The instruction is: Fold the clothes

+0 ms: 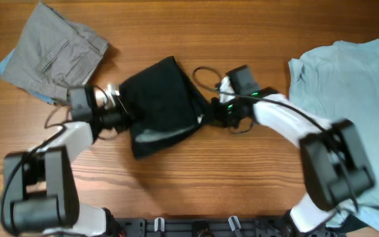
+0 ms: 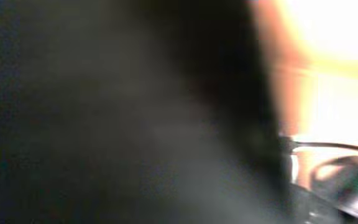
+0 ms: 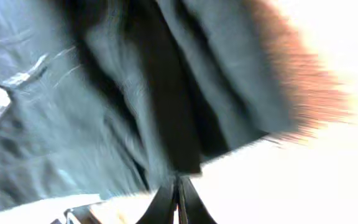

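A: Where does the black garment [image 1: 162, 105] lie relative to the arms?

B: Centre of the table [image 1: 196, 178], between the two. Left gripper [image 1: 118, 99] is at its left edge, right gripper [image 1: 210, 113] at its right edge. Long axis runs roughly top-right to bottom-left in the overhead view. Both arms are about equally near, each at its own side.

A: Jaw state?

B: Right: fingers meet in a thin line on the cloth edge [image 3: 178, 180], so pinched on the garment. Left: wrist view is only dark blur; cannot tell.

A: Counts?

B: One black garment, one grey folded piece [image 1: 58, 49] top left, one light blue garment [image 1: 354, 99] at right, two arms
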You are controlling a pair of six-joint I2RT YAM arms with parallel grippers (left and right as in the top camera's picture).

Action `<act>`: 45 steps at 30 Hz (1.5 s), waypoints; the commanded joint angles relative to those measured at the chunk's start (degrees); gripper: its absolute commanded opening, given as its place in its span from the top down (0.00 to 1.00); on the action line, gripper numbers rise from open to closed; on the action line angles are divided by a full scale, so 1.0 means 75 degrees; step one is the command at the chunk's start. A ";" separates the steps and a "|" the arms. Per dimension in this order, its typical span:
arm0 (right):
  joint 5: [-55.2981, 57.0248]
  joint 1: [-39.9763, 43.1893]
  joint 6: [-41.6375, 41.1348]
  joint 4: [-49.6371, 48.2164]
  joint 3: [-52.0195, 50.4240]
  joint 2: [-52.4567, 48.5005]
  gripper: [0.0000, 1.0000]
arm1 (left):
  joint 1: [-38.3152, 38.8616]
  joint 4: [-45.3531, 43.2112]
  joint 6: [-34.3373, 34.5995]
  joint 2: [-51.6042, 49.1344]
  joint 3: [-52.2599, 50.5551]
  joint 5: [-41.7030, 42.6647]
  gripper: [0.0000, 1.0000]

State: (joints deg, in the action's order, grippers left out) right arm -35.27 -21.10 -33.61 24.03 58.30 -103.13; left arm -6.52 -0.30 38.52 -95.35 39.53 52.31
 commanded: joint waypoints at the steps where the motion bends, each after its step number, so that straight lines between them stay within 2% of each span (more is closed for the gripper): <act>1: 0.0350 0.0475 0.0513 0.0198 -0.0003 0.1282 0.96 | -0.0291 -0.0627 0.1463 0.1157 0.2022 0.1311 0.96; 3: 0.0449 0.0592 0.0481 0.0271 -0.0003 0.1612 0.96 | -0.0379 -0.1037 0.1693 0.1209 0.2900 0.1282 0.96; 7: 0.0466 0.0647 0.0478 0.0423 -0.0003 0.2011 0.96 | -0.0705 -0.1134 0.1737 0.0851 0.4943 0.0356 0.96; 11: 0.0545 0.0647 0.0484 0.0653 -0.0006 0.1996 0.96 | -0.0973 -0.1148 0.1751 0.0178 0.6079 -0.0574 0.96; 16: 0.0845 0.0647 0.0481 0.0877 -0.0006 0.1996 0.96 | -0.1343 -0.1824 0.1757 -0.0965 0.6802 -0.0874 0.96; 22: 0.0851 0.0647 0.0484 0.0933 -0.0006 0.1996 0.96 | -0.1891 -0.1786 0.1786 -0.2247 0.6889 -0.1215 0.96; 25: 0.0857 0.0647 0.0481 0.0935 -0.0006 0.1996 0.96 | -0.2229 -0.0924 0.1574 -0.2640 0.6889 -0.1113 0.96; 30: 0.0927 0.0647 0.0481 0.1067 -0.0006 0.1996 0.96 | -0.2812 0.1055 0.0064 -0.2675 0.6889 -0.1629 0.96; 31: 0.0965 0.0647 0.0484 0.1122 -0.0006 0.1996 0.96 | -0.2906 0.1413 0.0017 -0.2675 0.6889 -0.1891 0.96; 32: 0.1005 0.0647 0.0487 0.1183 -0.0006 0.1996 0.96 | -0.2996 0.1784 -0.0082 -0.2675 0.6886 -0.2215 0.91; 33: 0.1052 0.0647 0.0484 0.1227 -0.0006 0.1996 0.96 | -0.3054 0.2028 -0.0160 -0.2675 0.6886 -0.2460 0.80; 34: 0.1116 0.0647 0.0484 0.1288 -0.0006 0.1996 0.96 | -0.3136 0.2425 -0.0286 -0.2675 0.6886 -0.2882 0.52; 35: 0.1166 0.0650 0.0490 0.1320 -0.0006 0.1996 0.96 | -0.3182 0.2646 -0.0303 -0.2675 0.6886 -0.3121 0.14; 36: 0.1227 0.0662 0.0501 0.1358 -0.0006 0.1996 0.96 | -0.3261 0.3005 -0.0312 -0.2675 0.6886 -0.3448 0.00; 42: 0.1460 0.0667 0.0702 0.1673 -0.0006 0.1996 0.96 | -0.4202 0.5106 -0.0312 -0.2317 0.6889 -0.3692 0.00; 45: 0.1480 0.0667 0.0752 0.1775 -0.0006 0.1996 0.95 | -0.4852 0.5683 -0.0618 -0.1795 0.6889 -0.3453 0.00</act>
State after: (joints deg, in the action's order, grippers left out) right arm -25.80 -16.16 -29.67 36.77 58.30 -88.58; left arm -36.82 39.53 37.67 -115.61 90.45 27.68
